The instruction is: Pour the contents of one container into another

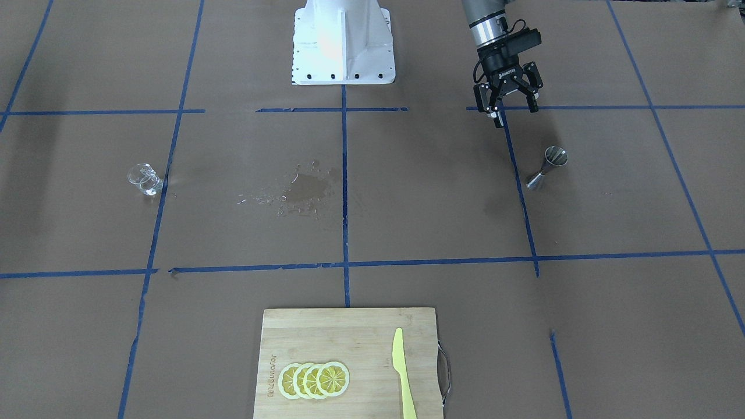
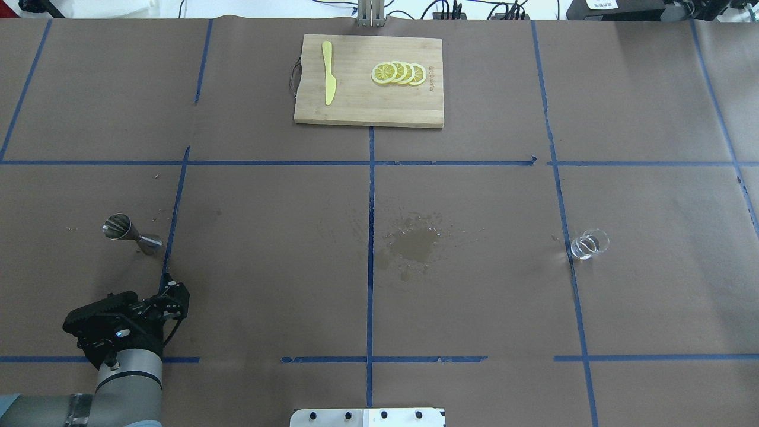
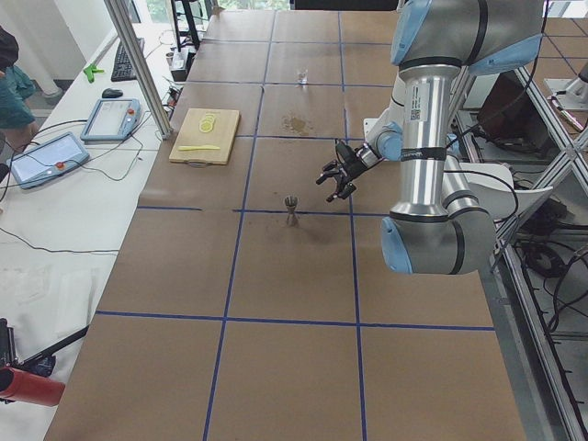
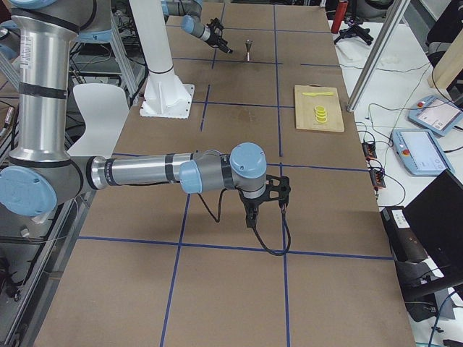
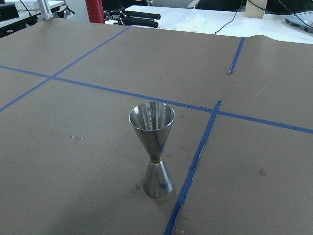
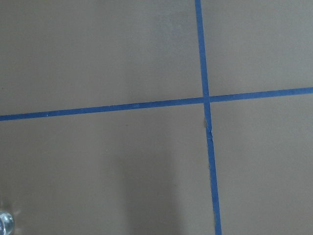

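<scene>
The left gripper (image 1: 507, 103) is hovering above the table (image 1: 407, 192) with its jaws spread wide and nothing between them, just short of the steel jigger (image 1: 547, 167), which is standing upright beside a blue tape line. The wrist view is looking straight at the jigger, and I'm making out no liquid in its top cone. The right gripper (image 4: 253, 213) is showing only from the side camera, low over the paper, and it is released. Moving outward, the glass cup (image 1: 144, 178) is sitting on its own, well apart from the jigger on the opposite side, with a wet patch (image 1: 305, 189) darkening the paper between them. Neither vessel is being held, so I'm reading the pour as not done: the jigger needs grasping, carrying across and tipping over the cup.
</scene>
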